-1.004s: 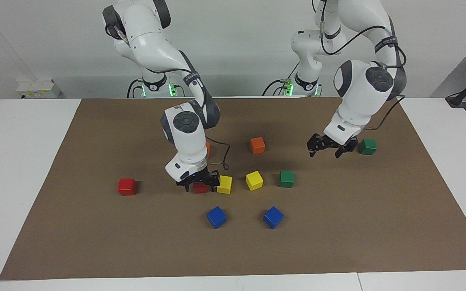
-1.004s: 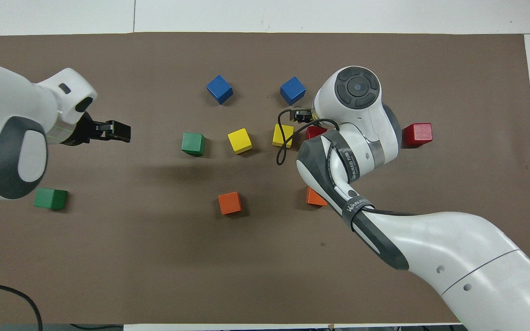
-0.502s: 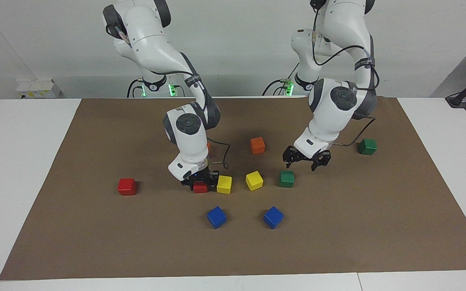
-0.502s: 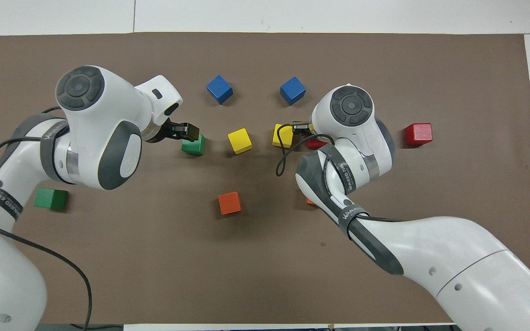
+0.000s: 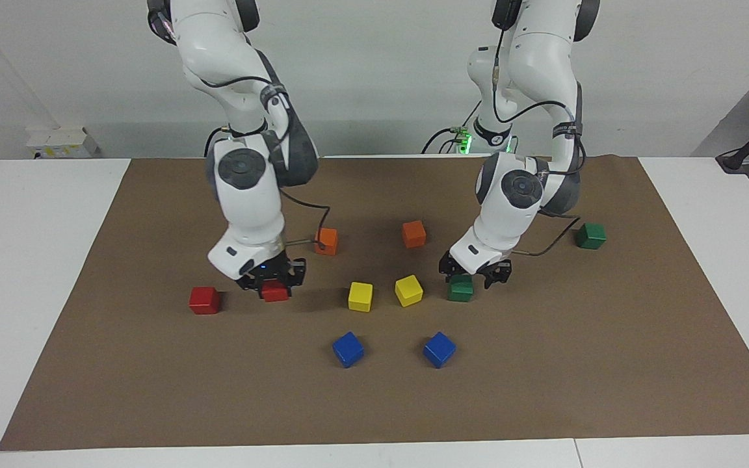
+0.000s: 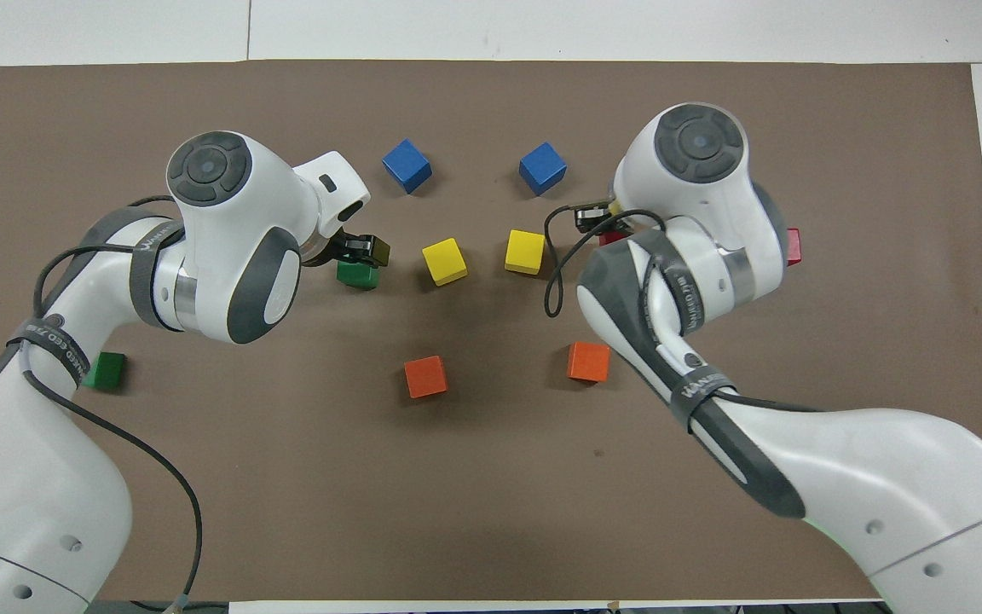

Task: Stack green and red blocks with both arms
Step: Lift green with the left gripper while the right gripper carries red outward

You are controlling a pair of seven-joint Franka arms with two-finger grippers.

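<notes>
**Both arms at their first blocks: red gripped, green about to be**

The step in hand looks like the pickup. In the facing view's centre-left, the right gripper [image 5: 272,281] has its fingers clamped on a red cube [image 5: 275,292], held well above the brown mat [image 5: 153,390], with the second red cube [image 5: 204,299] resting to its left in the frame. My reading is that the carried cube is bound for that one; the next move calls for travel over it, squaring the faces and a gentle lowering before release.

Right of centre, the left gripper [image 5: 475,273] stands low with its fingers spread above a green cube [image 5: 460,288], not yet closed. It needs to settle and close evenly, then lift and carry toward the other green cube [image 5: 590,235] in the frame's right.

All four task cubes are small, smooth, plain and equal in size. Yellow, blue and orange cubes lie between, untouched.
</notes>
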